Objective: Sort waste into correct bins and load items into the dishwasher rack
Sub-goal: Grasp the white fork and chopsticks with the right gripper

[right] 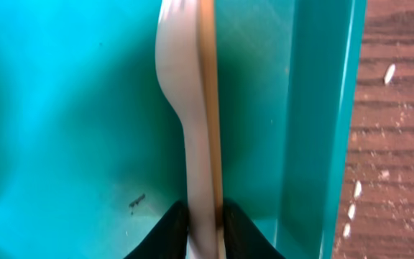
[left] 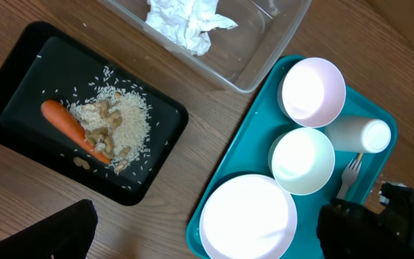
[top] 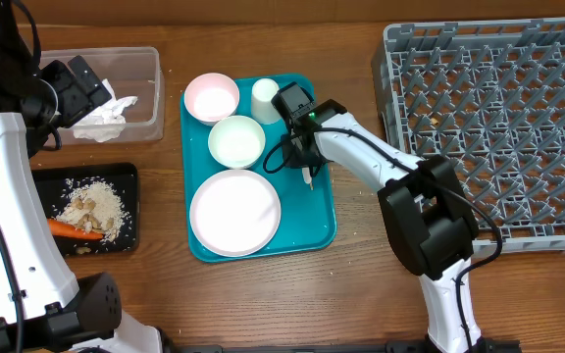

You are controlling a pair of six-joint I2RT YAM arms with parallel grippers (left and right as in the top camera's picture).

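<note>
The right fingers (right: 165, 234) are pressed together on the white handle of the fork (right: 185, 129) and on the thin wooden chopstick (right: 208, 108) lying tight against it, one fingertip on each side of the pair. Both pieces lie flat on the floor of the teal tray (top: 317, 221), along its right edge. On the same tray, the pink bowl (top: 211, 97) sits in the far left corner with the cup (top: 265, 99) standing just beside it. The white bowl (top: 236, 141) is next toward the middle, and the round plate (top: 234, 212) fills the near end. The left fingers (top: 81, 74) stand apart with nothing between them, over the clear tub (top: 150, 93) at the far left corner of the surface (top: 165, 294). The tub holds the crumpled tissue (top: 101, 118). Nearer along the left edge, the black tray (top: 130, 176) carries the rice (top: 101, 206) with food scraps mixed in, and the carrot (top: 72, 229) touches the heap on its near side. The grey rack (top: 488, 118) takes up the far right corner, well apart from the teal tray.
</note>
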